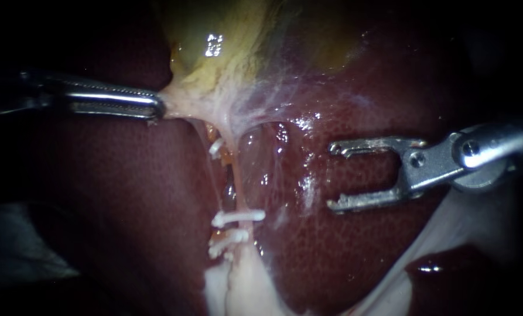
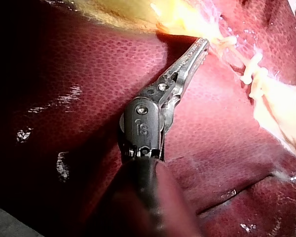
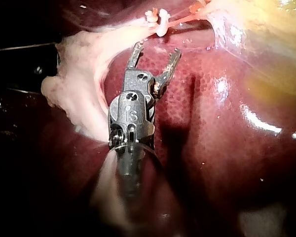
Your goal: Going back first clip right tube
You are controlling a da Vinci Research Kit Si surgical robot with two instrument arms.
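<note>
Across the whole endoscope field we have the liver [image 1: 343, 257], dark red, wet, glossy. Above it sits the gallbladder [image 1: 226, 35], yellowish, its neck pulled out sideways to a point. Our left instrument [image 1: 157, 109] is clamped on that neck, jaws together on the tissue, holding it in tension. Our right instrument [image 1: 331, 175] sits over bare liver, well apart from the tubes, jaws spread wide and empty, no clip loaded that we can see. The right tube [image 1: 236, 181] runs down from the neck, thin, pinkish, stretched straight. One white clip [image 1: 238, 216] crosses it low down. More white clips [image 1: 229, 237] sit just below, and another [image 1: 216, 146] higher up on the strand beside it.

Judgement: the tube is soft, slippery and light, and tears easily while taut, so we would not grab it directly. Any grip belongs on the thicker neck tissue. The clip is small and stiff, probably latched. A knock could shift it, so the open jaws want to keep clear.
</note>
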